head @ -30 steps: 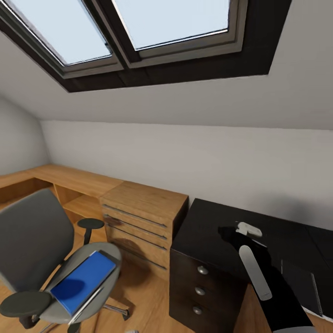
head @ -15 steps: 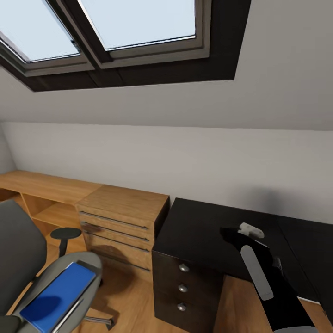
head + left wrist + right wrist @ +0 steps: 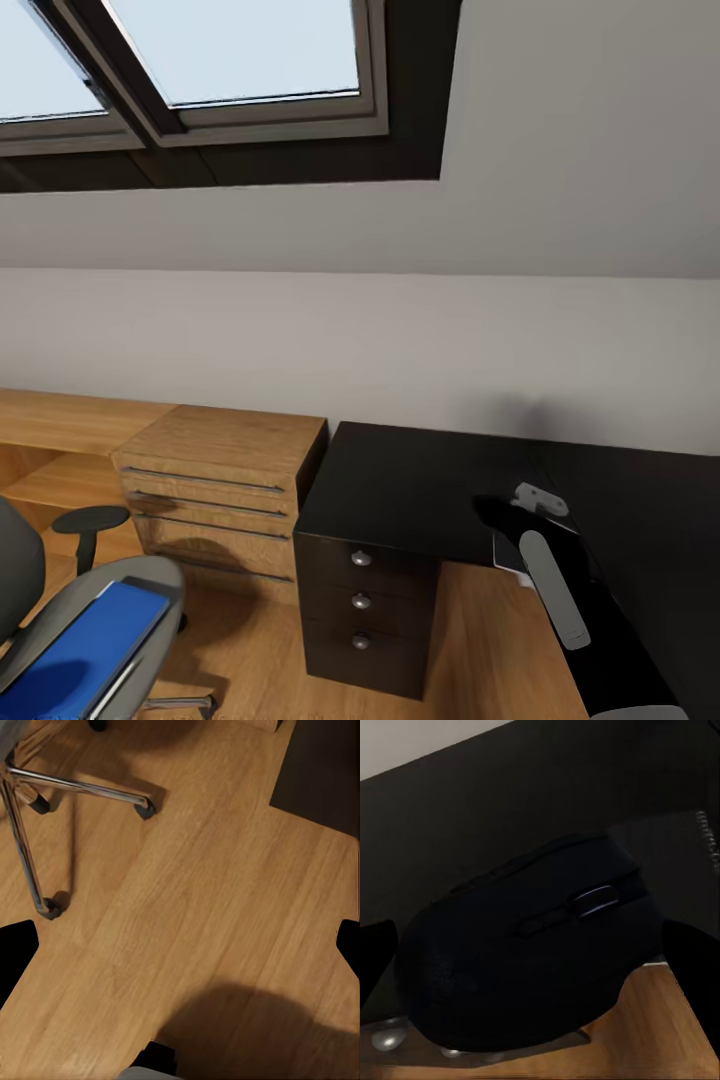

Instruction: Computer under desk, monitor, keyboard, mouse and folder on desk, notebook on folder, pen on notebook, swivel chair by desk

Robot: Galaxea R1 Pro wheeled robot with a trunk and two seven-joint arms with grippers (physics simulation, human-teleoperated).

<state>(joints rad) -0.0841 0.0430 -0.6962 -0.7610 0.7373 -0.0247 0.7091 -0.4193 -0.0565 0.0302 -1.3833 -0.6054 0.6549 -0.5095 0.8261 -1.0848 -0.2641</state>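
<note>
The right gripper point(image 3: 529, 945) held the mouse point(image 3: 529, 960) between its fingers, above the desk point(image 3: 420, 480) near its front edge, over the drawer unit point(image 3: 362, 615) end. What looked like a spiral-bound notebook point(image 3: 671, 855) lay on the black top just beyond the mouse, too dark to be sure. The left gripper point(image 3: 180, 945) hung with jaws spread over bare wooden floor point(image 3: 210, 892), near the swivel chair point(image 3: 30, 832) base. The folder point(image 3: 70, 655) lay flat on the chair's seat, well apart from the desk.
</note>
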